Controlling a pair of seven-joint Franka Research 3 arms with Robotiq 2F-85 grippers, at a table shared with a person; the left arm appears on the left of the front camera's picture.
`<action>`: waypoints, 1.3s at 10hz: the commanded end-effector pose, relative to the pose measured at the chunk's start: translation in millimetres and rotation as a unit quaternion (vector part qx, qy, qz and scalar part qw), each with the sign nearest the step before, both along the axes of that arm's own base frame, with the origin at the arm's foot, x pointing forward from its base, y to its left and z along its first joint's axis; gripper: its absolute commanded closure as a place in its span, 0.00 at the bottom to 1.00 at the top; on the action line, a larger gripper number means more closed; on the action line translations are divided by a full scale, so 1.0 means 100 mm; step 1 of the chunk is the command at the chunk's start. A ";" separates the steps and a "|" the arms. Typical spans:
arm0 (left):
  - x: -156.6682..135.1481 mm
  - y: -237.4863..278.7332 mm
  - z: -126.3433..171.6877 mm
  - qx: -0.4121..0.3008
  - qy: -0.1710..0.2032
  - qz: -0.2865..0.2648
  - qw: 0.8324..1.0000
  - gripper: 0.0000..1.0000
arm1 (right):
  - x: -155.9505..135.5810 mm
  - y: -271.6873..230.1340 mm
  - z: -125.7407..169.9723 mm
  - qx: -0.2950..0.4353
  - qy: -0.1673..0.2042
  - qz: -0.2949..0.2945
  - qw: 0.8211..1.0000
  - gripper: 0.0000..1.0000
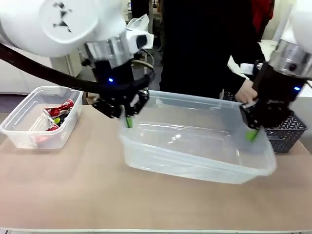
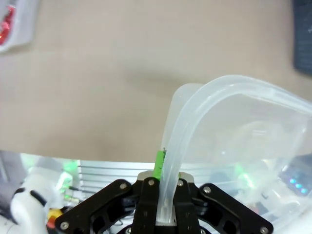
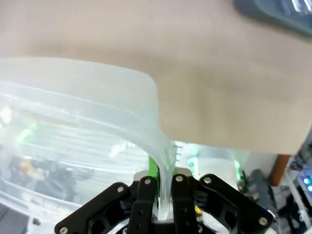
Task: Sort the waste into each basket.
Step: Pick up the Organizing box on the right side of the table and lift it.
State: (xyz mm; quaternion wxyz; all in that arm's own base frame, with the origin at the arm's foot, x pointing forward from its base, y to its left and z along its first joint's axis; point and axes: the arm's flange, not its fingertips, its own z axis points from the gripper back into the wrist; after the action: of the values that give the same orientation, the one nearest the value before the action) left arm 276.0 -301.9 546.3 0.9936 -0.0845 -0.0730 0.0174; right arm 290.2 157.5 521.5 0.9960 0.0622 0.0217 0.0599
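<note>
Both claws are pinched on the rim of the empty-looking big tub (image 1: pixel 185 163) mid-table, left gripper (image 1: pixel 127 117) at its far-left corner, right gripper (image 1: pixel 251 130) at its right end, so they should move together and level to spare the thin rim, while the small tub (image 1: pixel 29 139) at far left holds red cans (image 1: pixel 59 108)

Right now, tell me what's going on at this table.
Both arms have the large clear tub by its rim: the left fingers are shut on one end, the right fingers on the other. It is off the table. A person's hand is close behind the right end. A smaller tub at the left holds red cans; a dark grey basket stands at the right.
</note>
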 end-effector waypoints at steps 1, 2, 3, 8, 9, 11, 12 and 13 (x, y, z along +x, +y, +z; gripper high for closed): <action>0.03 0.57 0.04 -0.021 -0.048 0.057 0.997 1.00 | 0.48 0.15 -0.06 -0.020 0.058 0.013 0.998 1.00; 0.05 0.72 -0.02 -0.020 -0.066 0.069 0.995 1.00 | 0.73 0.30 0.01 -0.028 0.082 0.015 0.996 1.00; 0.14 0.85 -0.08 -0.010 -0.078 0.069 0.995 1.00 | 0.92 0.39 0.06 -0.044 0.111 0.017 0.993 1.00; 0.77 1.28 -0.24 -0.051 -0.046 0.063 0.996 1.00 | 1.17 0.45 0.17 -0.080 0.130 0.000 0.988 1.00; 0.89 1.28 -0.26 -0.056 -0.038 0.058 0.996 1.00 | 1.17 0.40 0.15 -0.079 0.128 -0.006 0.989 1.00; 1.01 1.19 -0.38 -0.063 -0.028 0.045 0.997 1.00 | 1.21 0.24 0.13 -0.063 0.126 -0.023 0.990 1.00; 0.99 1.12 -0.48 -0.059 -0.026 0.034 0.997 1.00 | 1.24 0.16 0.09 -0.059 0.125 -0.039 0.990 1.00; 0.82 0.89 -0.36 -0.067 -0.014 0.023 0.997 1.00 | 1.26 0.67 0.18 -0.022 0.109 -0.013 0.994 1.00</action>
State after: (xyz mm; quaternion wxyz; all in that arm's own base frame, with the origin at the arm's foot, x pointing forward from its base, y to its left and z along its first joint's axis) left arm 360.5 -227.6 503.6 0.9849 -0.1506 -0.0797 0.0294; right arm 420.2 218.7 535.8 0.9896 0.0503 0.1314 0.0301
